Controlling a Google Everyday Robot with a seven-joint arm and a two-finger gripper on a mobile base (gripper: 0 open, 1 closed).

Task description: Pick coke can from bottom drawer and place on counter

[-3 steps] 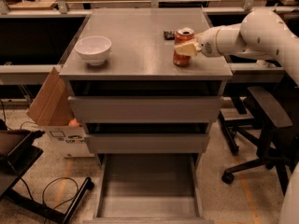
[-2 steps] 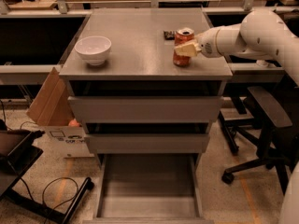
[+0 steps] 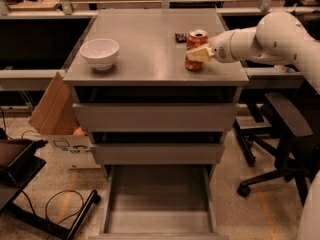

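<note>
The coke can (image 3: 196, 37), red with a silver lid, stands upright on the grey counter (image 3: 145, 49) near its right edge. My gripper (image 3: 199, 53) reaches in from the right at the can's mid height, and its pale fingers (image 3: 198, 54) are opening at the can's side. The bottom drawer (image 3: 157, 199) is pulled open below the cabinet, and its flat grey floor holds nothing.
A white bowl (image 3: 99, 52) sits on the counter's left side. A dark snack bar (image 3: 180, 36) lies just behind the can. The two upper drawers (image 3: 155, 116) are closed. A cardboard box (image 3: 50, 109) stands left of the cabinet and a black office chair (image 3: 280, 129) stands to its right.
</note>
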